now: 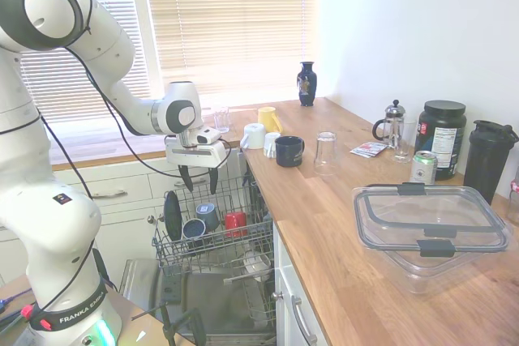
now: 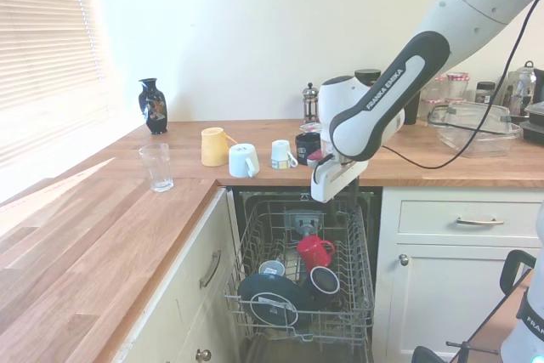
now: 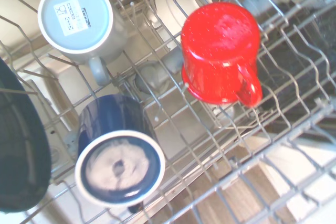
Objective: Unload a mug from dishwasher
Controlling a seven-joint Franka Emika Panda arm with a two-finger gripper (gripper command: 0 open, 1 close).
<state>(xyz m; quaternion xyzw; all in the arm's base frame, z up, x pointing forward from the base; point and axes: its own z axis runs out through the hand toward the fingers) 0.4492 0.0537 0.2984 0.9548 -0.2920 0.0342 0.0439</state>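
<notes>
Now | pincer (image 1: 200, 178) open above rack | mug (image 3: 220, 59) (upside down) unheld

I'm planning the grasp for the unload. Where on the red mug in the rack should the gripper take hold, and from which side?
The red mug sits upside down and tilted in the dishwasher rack, base up, handle jutting sideways. Probably best to come from above, where the open gripper hovers, and pinch across the body near the base, fingers clear of the handle. The navy mug and grey cup stand apart, leaving room.
</notes>
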